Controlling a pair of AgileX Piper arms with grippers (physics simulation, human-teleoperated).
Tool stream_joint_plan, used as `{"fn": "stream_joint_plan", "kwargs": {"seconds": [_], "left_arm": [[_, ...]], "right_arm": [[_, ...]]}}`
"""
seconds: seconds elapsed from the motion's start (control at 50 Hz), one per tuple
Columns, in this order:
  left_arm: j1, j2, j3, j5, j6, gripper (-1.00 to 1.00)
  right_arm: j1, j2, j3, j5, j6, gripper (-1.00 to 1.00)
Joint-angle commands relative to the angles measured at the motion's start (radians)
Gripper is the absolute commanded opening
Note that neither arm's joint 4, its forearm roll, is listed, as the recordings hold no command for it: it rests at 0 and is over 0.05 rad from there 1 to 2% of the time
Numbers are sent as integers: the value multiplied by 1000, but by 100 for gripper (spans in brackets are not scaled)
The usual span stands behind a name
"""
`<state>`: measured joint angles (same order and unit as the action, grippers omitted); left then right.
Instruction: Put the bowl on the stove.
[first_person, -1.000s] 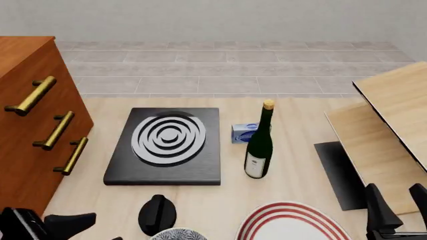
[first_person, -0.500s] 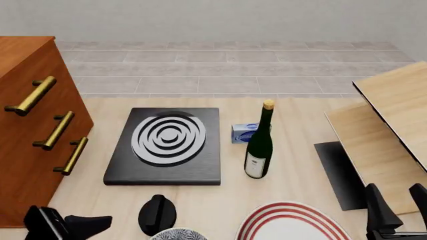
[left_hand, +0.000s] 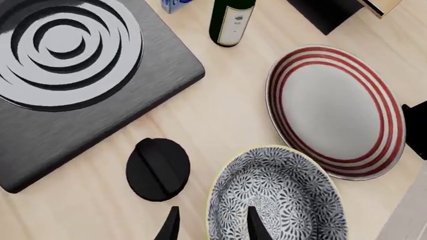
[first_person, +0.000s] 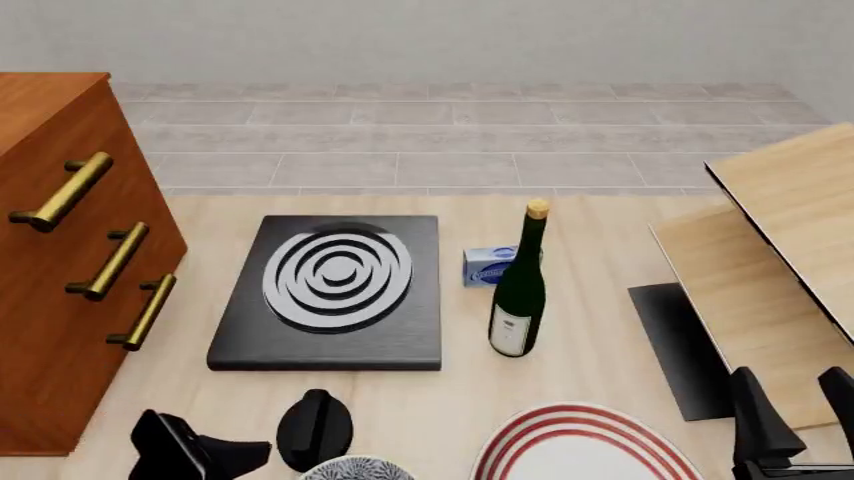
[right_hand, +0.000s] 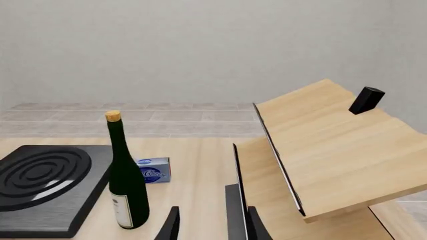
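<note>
The bowl (left_hand: 277, 200), with a dark-and-white floral inside and a pale rim, sits at the table's near edge; only its far rim (first_person: 354, 468) shows in the front view. The stove (first_person: 414, 340), a black slab with silver ring burner, lies farther back, and also shows in the left wrist view (left_hand: 40, 145) and the right wrist view (right_hand: 40, 200). My left gripper (left_hand: 212, 227) is open, one finger over the bowl's inside and one outside its rim. In the front view it (first_person: 220, 458) is low, left of the bowl. My right gripper (first_person: 790, 415) is open and empty at the right.
A black knob-like object (first_person: 315, 428) stands between bowl and stove. A white plate with red rings (first_person: 581, 450) lies right of the bowl. A wine bottle (first_person: 518, 290) and a blue box (first_person: 489, 266) stand right of the stove. A drawer cabinet (first_person: 67, 260) is left, wooden shelves (first_person: 787, 260) right.
My left arm has moved to the right along the table's near edge, toward the bowl. The right arm and all objects have stayed still.
</note>
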<state>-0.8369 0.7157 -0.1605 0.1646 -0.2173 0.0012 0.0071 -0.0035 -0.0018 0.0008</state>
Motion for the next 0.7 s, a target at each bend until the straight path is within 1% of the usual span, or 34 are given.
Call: {"fn": "stream_joint_plan", "kwargs": {"seconds": [0.02,0.36,0.44,0.52,0.6,0.7], "left_arm": [[-20,144,48,-146,-41,100],[-27,209,60,-203,-52,100],[-21,244,75,-248,-46,100],[-21,257,76,-259,-45,100],[-21,301,90,-308,-45,100],[-35,395,98,-391,-67,100]], "right_arm": [[0,0,0,0,0,100],[0,0,0,0,0,100],[0,0,0,0,0,100],[0,0,0,0,0,100],[0,0,0,0,0,100],[0,0,0,0,0,100]]}}
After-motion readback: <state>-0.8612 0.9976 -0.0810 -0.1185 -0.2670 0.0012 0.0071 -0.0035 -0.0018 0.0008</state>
